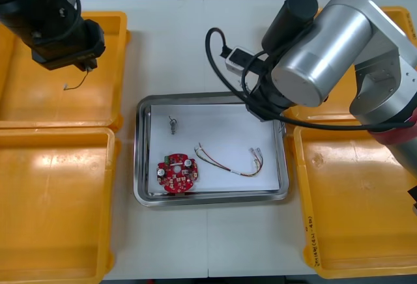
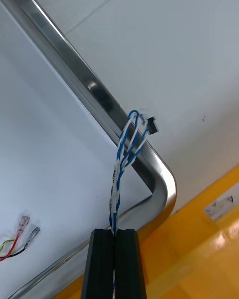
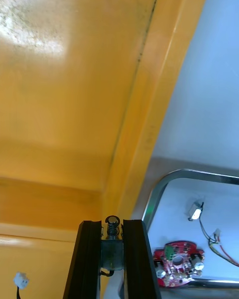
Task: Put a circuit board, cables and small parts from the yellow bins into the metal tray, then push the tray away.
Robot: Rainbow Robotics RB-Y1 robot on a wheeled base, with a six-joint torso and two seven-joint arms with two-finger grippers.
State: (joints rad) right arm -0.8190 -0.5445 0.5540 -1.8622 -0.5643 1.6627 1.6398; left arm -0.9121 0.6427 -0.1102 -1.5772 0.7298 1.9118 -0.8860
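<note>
The right gripper (image 2: 115, 231) pinches the twisted blue and white cable (image 2: 124, 154), which rises past its fingertips across the rounded corner rim of the metal tray (image 2: 164, 179). Bare white tray floor lies open on one side, and the right yellow bin (image 2: 199, 259) sits close on the other. The left gripper (image 3: 112, 224) clamps a small metal part (image 3: 112, 251) above the left yellow bin (image 3: 64, 104), just short of its wall.

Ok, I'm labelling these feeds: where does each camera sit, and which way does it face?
Front view: above the arms, facing steeply down at the table and tray; both arms show.
Right wrist view: on the right arm, facing the tray's corner; right gripper holds a blue and white cable.
Left wrist view: on the left arm, over a yellow bin; left gripper holds a small metal part.
Shared: front and left wrist views both show the circuit board.
</note>
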